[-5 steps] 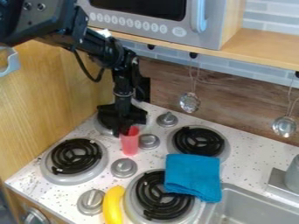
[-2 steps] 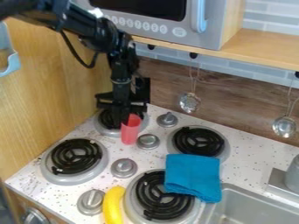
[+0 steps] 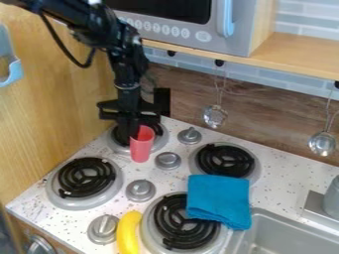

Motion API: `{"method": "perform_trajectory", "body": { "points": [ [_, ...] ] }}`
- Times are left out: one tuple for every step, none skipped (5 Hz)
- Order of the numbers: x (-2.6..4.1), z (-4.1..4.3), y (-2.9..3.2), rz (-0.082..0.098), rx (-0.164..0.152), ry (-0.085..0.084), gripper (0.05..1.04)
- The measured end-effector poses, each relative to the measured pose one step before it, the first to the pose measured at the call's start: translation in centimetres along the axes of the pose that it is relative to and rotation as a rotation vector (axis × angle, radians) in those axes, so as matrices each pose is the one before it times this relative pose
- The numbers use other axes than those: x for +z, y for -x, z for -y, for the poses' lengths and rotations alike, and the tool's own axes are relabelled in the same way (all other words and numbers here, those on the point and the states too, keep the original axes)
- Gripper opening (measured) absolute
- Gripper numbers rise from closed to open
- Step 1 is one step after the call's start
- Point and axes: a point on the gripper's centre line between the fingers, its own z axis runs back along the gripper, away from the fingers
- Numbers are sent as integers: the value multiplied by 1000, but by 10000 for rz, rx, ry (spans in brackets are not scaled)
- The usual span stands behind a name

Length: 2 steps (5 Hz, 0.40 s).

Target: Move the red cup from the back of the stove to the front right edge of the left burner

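The black gripper [image 3: 134,130] hangs over the back-left burner [image 3: 159,141], shut on the rim of a red cup [image 3: 141,145]. The cup is nearly upright, its mouth facing up, and overlaps the front of that burner in view; whether its base touches the stove is hard to tell. Part of the cup's rim is hidden by the gripper. A blue cloth [image 3: 218,199] lies folded partly over the front-right burner [image 3: 179,225]. Beside that burner, at the lower edge, is a yellow banana [image 3: 128,233].
Metal knobs [image 3: 168,160] stand between the burners. A wooden panel [image 3: 53,114] rises at the left, and a microwave [image 3: 182,25] sits on a shelf above. Strainers [image 3: 215,116] hang along the back wall. The sink [image 3: 281,235] is at lower right.
The gripper and red cup have risen, then shifted left together. The cup, close to the back knob before, is now farther from it. Cloth and banana have stayed in place.
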Motion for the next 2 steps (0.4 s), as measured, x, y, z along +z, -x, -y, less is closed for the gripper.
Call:
{"method": "perform_trajectory", "body": {
  "points": [
    [590, -2519, 2004, -192, 234, 164, 87],
    [-533, -741, 2117, -509, -664, -58, 87]
  ]
}}
